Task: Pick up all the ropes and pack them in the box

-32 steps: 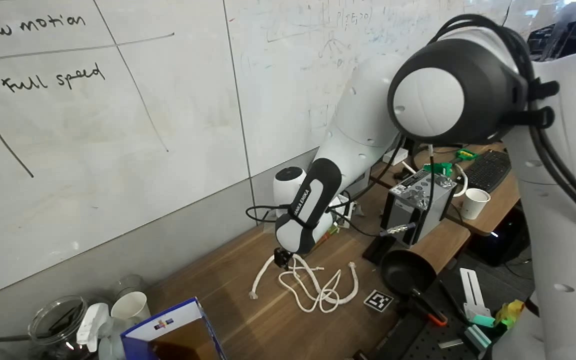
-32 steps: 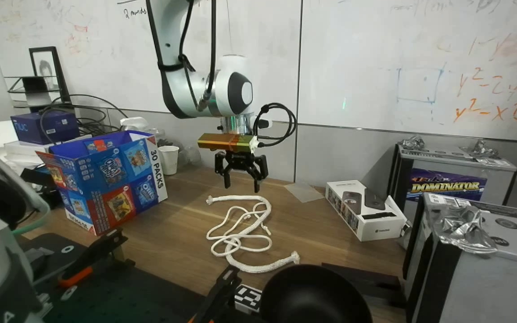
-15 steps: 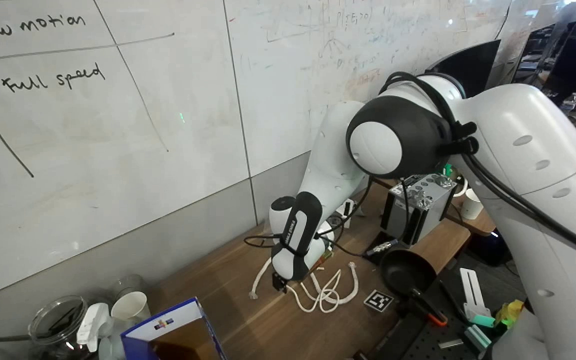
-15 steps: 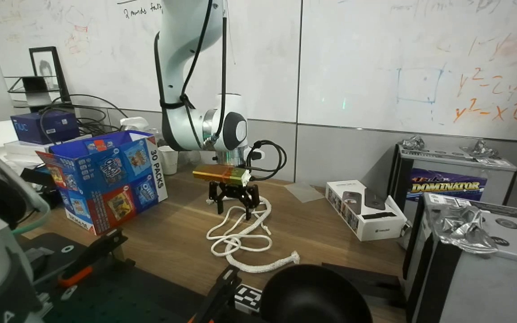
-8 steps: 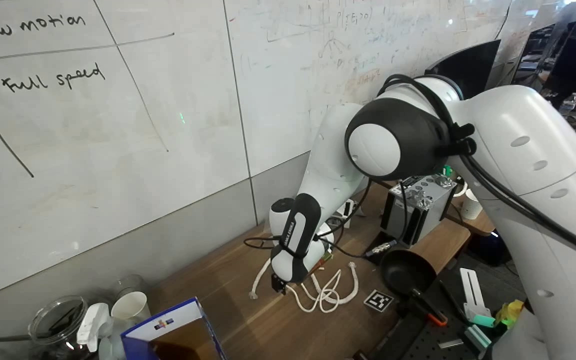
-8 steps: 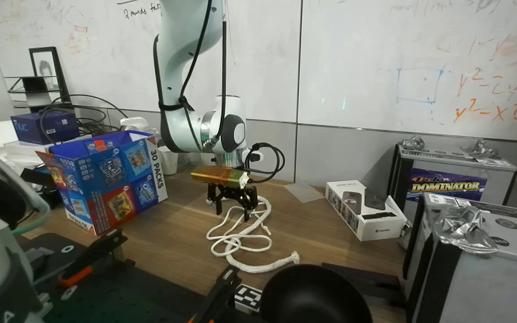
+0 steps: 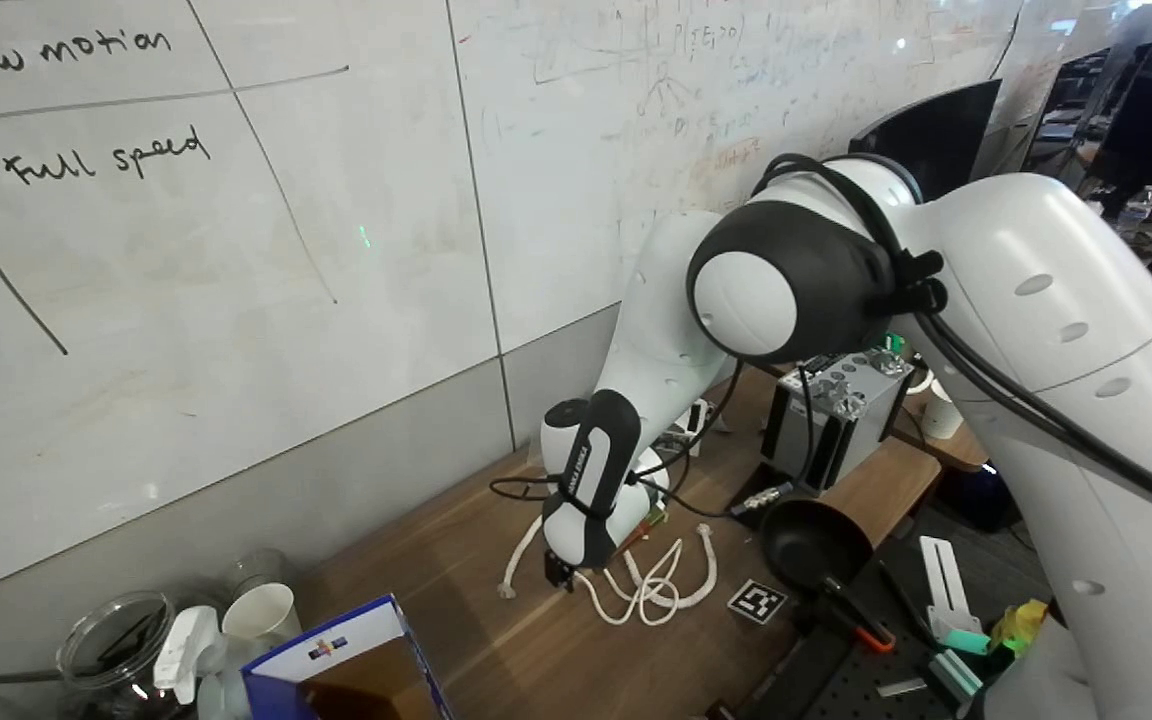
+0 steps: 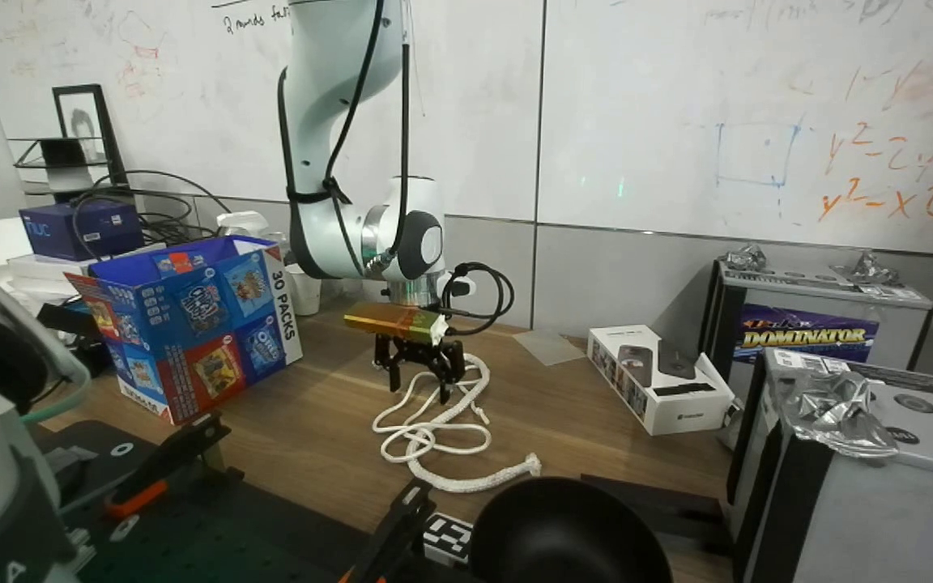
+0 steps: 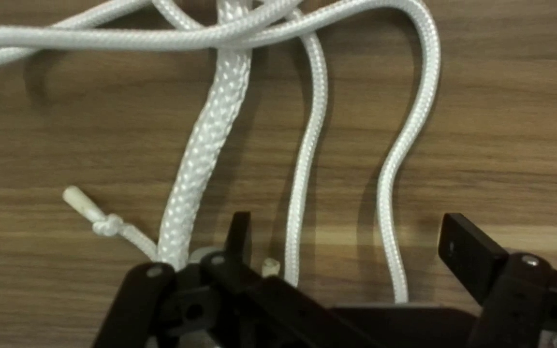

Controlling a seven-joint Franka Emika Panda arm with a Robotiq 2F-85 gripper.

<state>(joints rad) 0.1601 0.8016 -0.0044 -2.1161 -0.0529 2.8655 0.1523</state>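
A thick white rope (image 8: 466, 486) lies curved on the wooden table, with thin white cord (image 8: 475, 448) looped over it. In the wrist view the thick rope (image 9: 201, 159) is left of my fingers. Two strands of thin cord (image 9: 302, 169) run between the fingers, untouched. My gripper (image 9: 348, 229) is open and empty, low above the far part of the ropes; it also shows in both exterior views (image 8: 419, 390) (image 7: 558, 572). The box (image 8: 215, 324), a blue and red snack carton, stands upright with its top open; its blue rim and white inner flap (image 7: 336, 640) show too.
A black pan (image 8: 568, 534) and a marker block (image 8: 448, 536) are near the ropes. A white phone-type box (image 8: 661, 380) and grey electronic units (image 8: 863, 486) stand to one side. White cups (image 7: 261, 612) and a glass jar (image 7: 116, 640) stand beside the box, near the whiteboard wall.
My open gripper has come down from well above the ropes to just over them, mostly over a second ago. In the last half second it has sunk only slightly. Ropes and box are unmoved.
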